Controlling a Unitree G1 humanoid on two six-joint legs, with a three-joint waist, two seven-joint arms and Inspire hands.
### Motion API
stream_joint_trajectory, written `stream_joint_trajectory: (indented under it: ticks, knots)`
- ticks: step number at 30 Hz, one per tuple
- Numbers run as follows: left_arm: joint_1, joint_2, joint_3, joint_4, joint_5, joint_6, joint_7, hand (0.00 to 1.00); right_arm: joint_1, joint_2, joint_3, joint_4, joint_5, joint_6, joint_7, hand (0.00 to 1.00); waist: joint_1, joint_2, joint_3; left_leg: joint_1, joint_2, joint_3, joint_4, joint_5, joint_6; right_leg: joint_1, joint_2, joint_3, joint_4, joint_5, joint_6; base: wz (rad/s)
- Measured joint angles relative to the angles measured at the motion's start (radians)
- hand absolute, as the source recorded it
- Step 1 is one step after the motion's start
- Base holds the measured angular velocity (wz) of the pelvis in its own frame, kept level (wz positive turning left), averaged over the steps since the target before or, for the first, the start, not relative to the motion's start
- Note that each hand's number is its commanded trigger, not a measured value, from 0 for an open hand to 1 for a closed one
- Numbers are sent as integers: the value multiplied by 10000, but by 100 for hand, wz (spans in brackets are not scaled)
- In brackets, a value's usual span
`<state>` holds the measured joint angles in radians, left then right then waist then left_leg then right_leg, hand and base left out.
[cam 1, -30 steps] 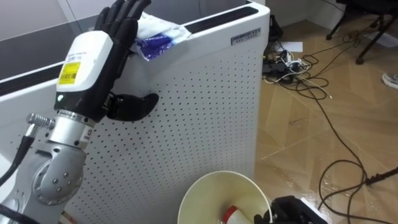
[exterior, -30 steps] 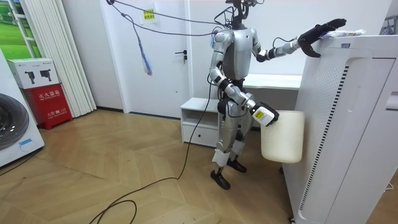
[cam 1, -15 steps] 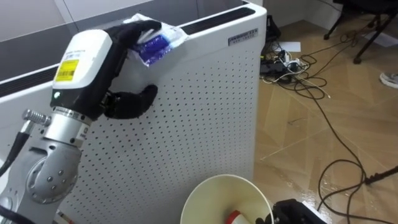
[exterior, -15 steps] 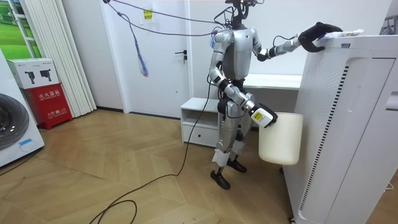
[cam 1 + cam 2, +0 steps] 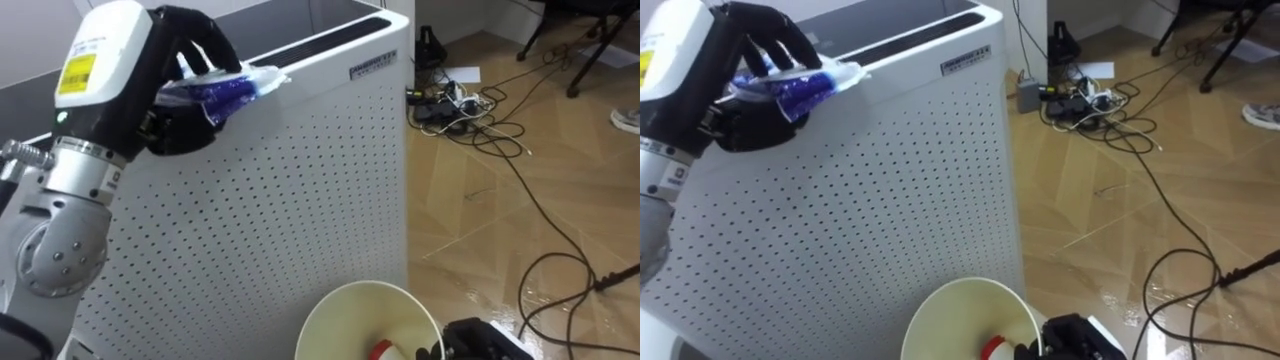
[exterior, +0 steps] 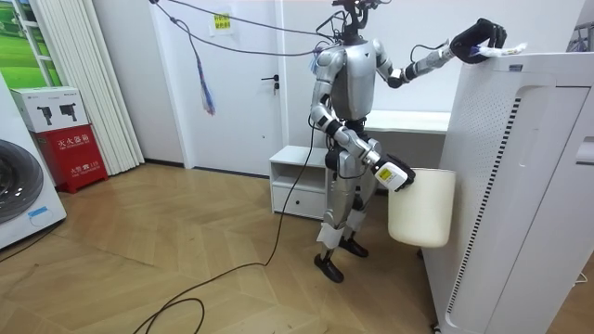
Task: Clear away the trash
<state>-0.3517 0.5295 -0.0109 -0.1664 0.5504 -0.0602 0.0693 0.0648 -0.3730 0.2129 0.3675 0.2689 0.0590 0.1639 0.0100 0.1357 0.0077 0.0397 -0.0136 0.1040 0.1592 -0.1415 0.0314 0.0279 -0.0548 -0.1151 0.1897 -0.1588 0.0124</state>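
Note:
A crumpled blue and white plastic wrapper [image 5: 225, 88] sits at the top front edge of a tall white perforated appliance [image 5: 300, 180]. My left hand [image 5: 175, 40] is raised to that edge, with fingers and thumb curled round the wrapper's left end. The room view has the same left hand [image 6: 481, 37] up at the appliance's top corner, the wrapper [image 6: 509, 48] sticking out of it. Low in front of me hangs a cream bin [image 5: 340, 310] with a red and white item [image 5: 380, 350] inside. My right hand [image 5: 485, 340] grips the bin's rim.
I stand close against the appliance's side. A tangle of cables and a power strip [image 5: 470, 105] lies on the wooden floor to the right. A low white cabinet [image 6: 297, 181] stands behind me, a washing machine [image 6: 19, 195] and red box [image 6: 70, 153] far off.
My left hand's fingers went from straight over the wrapper to curled round it. The wrapper has been bunched and drawn toward the appliance's edge. The bin hangs as before.

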Motion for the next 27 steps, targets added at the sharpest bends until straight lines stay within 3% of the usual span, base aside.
stream_joint_trajectory:
  ticks: [8,15,17,21,27]
  knots:
    - [-21,19,95,-51,-171,160,-116,100,0,-1,4,-5,17,79,-131,100,-4,23,8,-9,4,23,-30,0,-1,-107,-18,-5,175,-68,-9,0]
    - [-6,85,310,-280,-1822,113,-448,100,-12,88,8,-3,-1,75,-437,100,-11,-55,64,-34,0,14,-57,1,0,-97,-98,-240,311,-164,-11,8]
    - [10,88,438,-606,-2839,110,-753,100,-36,90,6,-5,15,69,-430,100,19,-125,109,-82,-6,6,-57,1,0,-111,-96,-244,237,-189,1,8]
    - [267,87,454,-1330,-4609,-7,-1104,100,-62,43,11,-43,17,70,-380,100,177,-140,89,-117,-18,-5,-65,0,0,-83,-123,-299,134,-192,8,6]
    - [725,83,171,-1914,-6980,-463,-1994,100,-259,34,16,-62,-1,70,-270,100,192,-155,75,-114,-34,-111,-64,0,0,84,-161,-512,140,-189,10,7]
